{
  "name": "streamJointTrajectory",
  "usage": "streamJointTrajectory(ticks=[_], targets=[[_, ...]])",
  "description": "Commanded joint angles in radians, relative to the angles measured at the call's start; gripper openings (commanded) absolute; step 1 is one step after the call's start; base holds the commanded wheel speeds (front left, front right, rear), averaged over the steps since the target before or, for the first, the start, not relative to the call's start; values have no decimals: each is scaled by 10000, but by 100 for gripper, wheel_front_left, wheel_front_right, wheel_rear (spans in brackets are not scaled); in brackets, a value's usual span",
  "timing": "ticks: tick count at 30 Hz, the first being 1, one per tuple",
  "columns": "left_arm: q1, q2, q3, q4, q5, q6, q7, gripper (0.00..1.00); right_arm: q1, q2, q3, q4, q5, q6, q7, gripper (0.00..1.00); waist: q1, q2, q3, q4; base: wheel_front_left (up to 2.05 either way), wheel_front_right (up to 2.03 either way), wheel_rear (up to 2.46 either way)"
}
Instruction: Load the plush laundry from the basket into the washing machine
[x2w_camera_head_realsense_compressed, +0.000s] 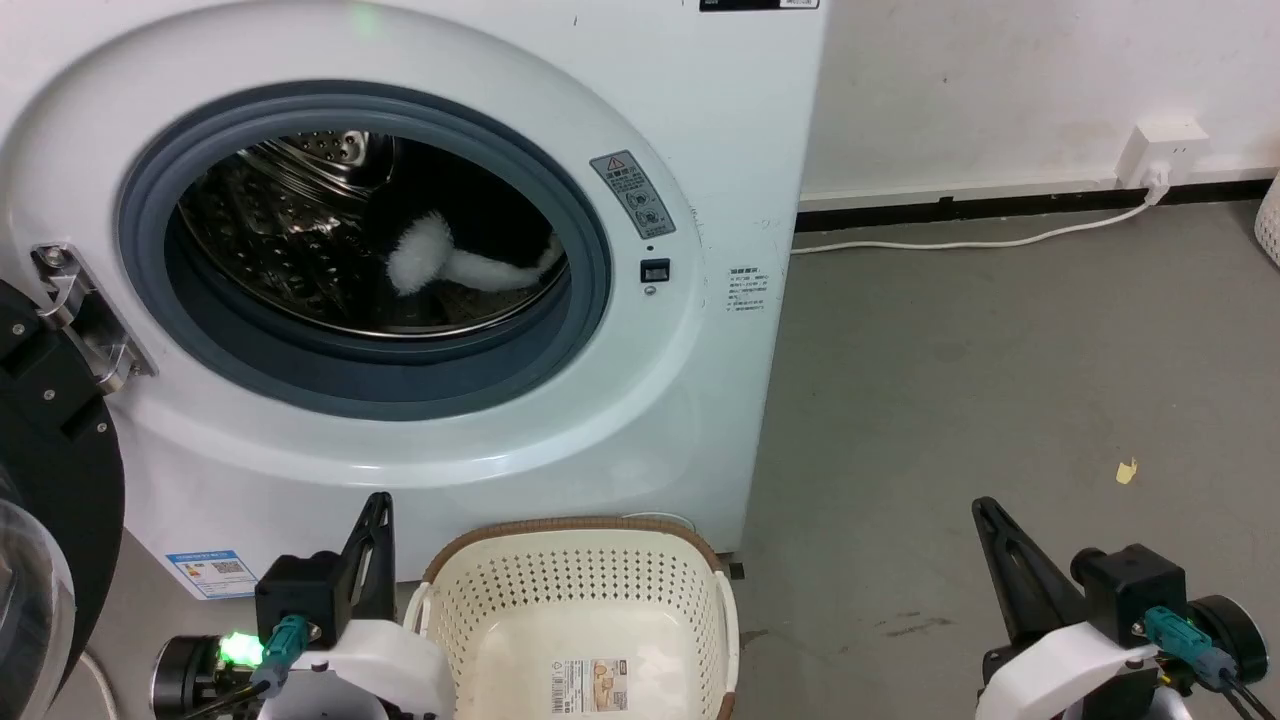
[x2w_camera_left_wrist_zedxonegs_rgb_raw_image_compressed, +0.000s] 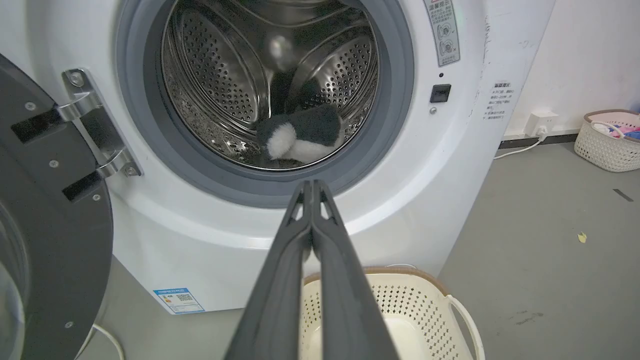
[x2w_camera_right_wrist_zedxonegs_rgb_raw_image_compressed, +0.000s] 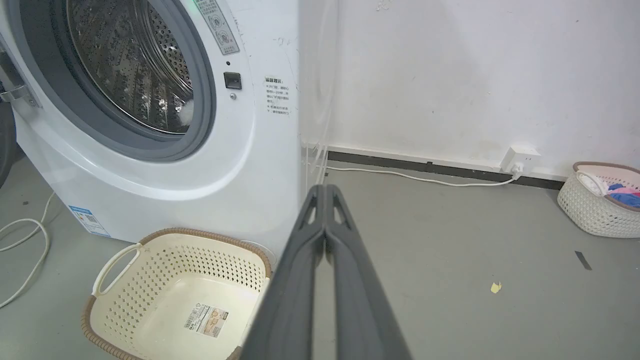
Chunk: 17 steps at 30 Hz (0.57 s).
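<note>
Left gripper (x2w_camera_head_realsense_compressed: 379, 508) at seven o'clock, right gripper (x2w_camera_head_realsense_compressed: 986, 512) at five, both pressed together; basket (x2w_camera_head_realsense_compressed: 572, 526) at six; plush laundry (x2w_camera_head_realsense_compressed: 440, 262) inside washing machine (x2w_camera_head_realsense_compressed: 700, 110) at eleven.

The left gripper (x2w_camera_head_realsense_compressed: 378, 510) rests low at the robot's left side, its two long dark jaws pressed flat together with nothing between them, tips pointing up and forward. The right gripper (x2w_camera_head_realsense_compressed: 988, 512) rests low at the right side in a matching pose, jaws likewise closed tight and empty, well apart from the left.
</note>
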Motion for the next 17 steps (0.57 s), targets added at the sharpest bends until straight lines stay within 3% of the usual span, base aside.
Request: streamJointTrajectory(ticks=[1,17], targets=[[-3,1,7,-49,16,-55,3,0,-114,26,-3,-43,-76,-9,7,0,1,0,0,1,0,0,0],[-3,1,7,-49,16,-55,3,0,-114,26,-3,-43,-76,-9,7,0,1,0,0,1,0,0,0]])
